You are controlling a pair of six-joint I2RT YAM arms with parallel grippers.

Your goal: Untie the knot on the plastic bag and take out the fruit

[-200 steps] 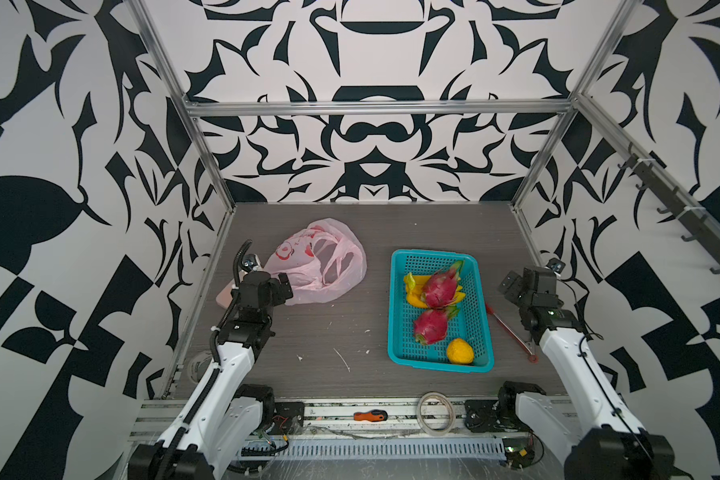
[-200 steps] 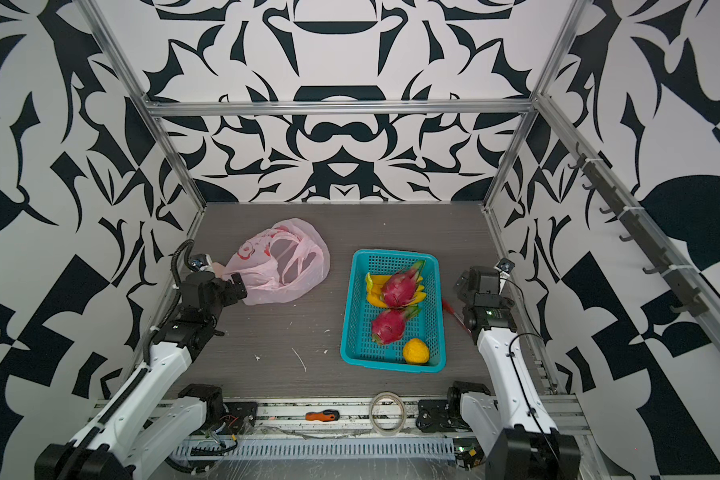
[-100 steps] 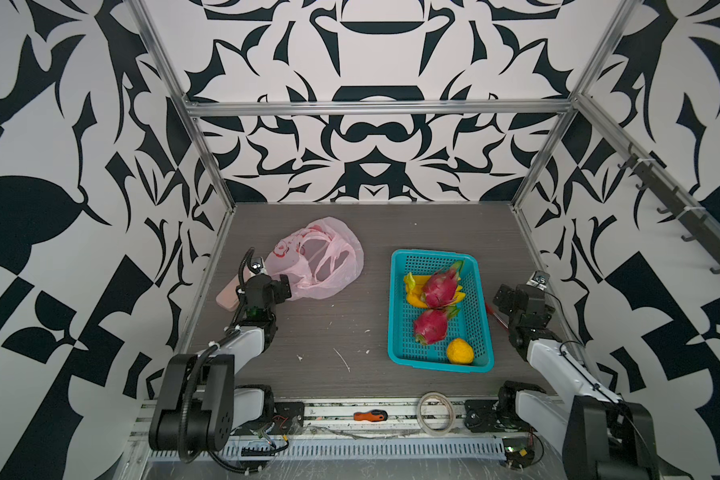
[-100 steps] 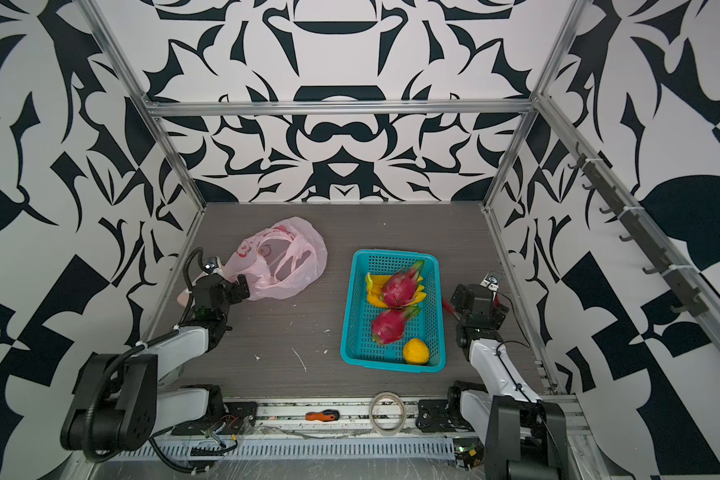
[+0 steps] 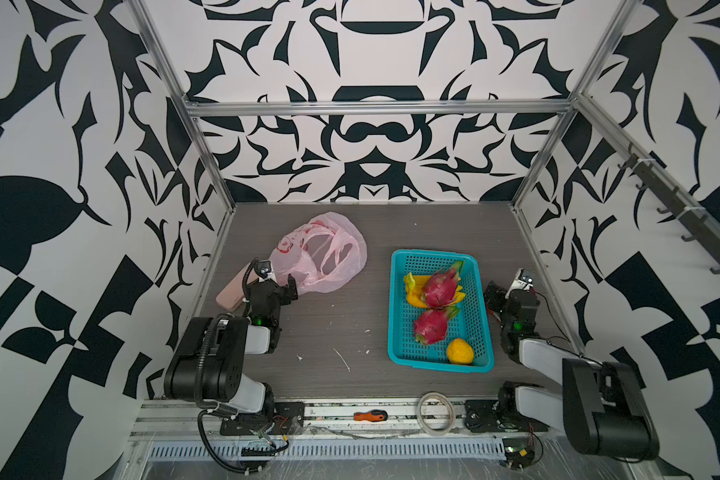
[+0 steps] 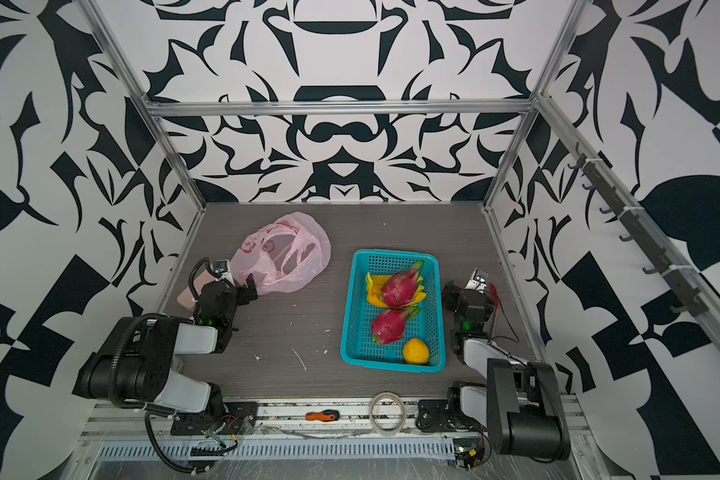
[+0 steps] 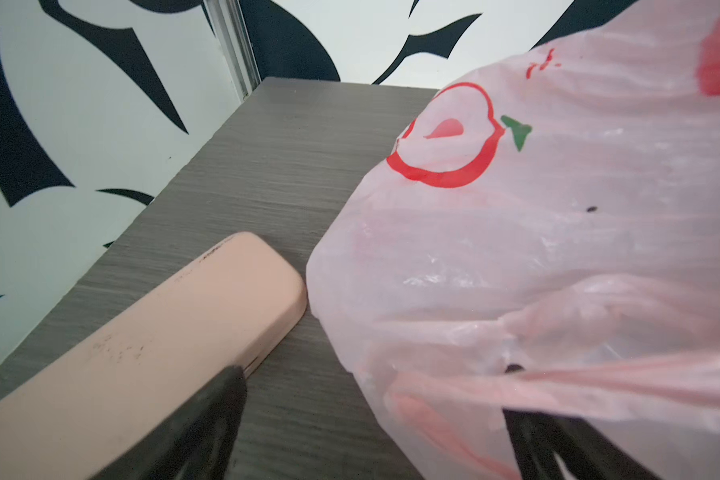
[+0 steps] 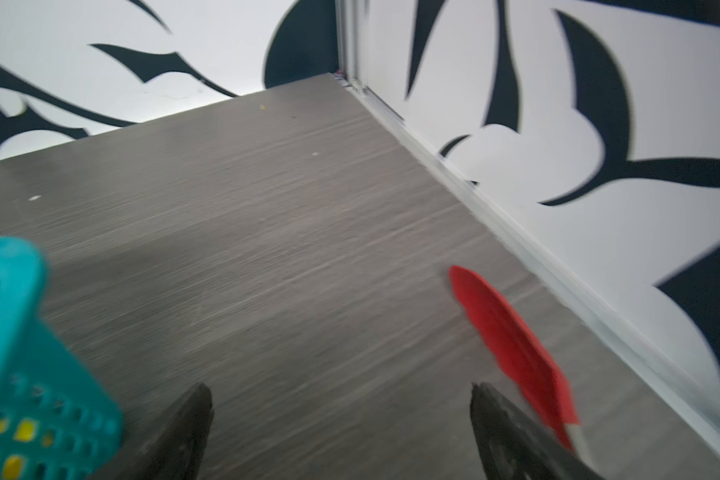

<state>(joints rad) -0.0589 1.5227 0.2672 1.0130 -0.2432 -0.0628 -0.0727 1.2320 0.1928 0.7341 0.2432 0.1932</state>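
Four pieces of fruit lie out of the plastic bag (image 5: 344, 266) already: the bananas (image 5: 412, 286), two dragon fruits (image 5: 439, 286) (image 5: 431, 326) and the orange (image 5: 460, 351) all sit in the teal basket (image 5: 433, 254) on the right half of the counter (image 5: 329, 332). The bag lies slack and flat on the left half, well apart from the basket. Its handles (image 5: 329, 249) spread as loose loops, I can make out no knot, and through the thin plastic it looks empty in both top views.

Both arms sit folded low near their bases. The left jaws stand wide open and hold nothing, just beside the bag's near edge, with a pink case (image 5: 231, 291) alongside. The right jaws are also wide open and empty, between the basket and the side wall, beside a flat red thing (image 8: 512, 345).

By my reading, untying and unloading are finished. The next move calls for little, at most confirming that the bag hides nothing.
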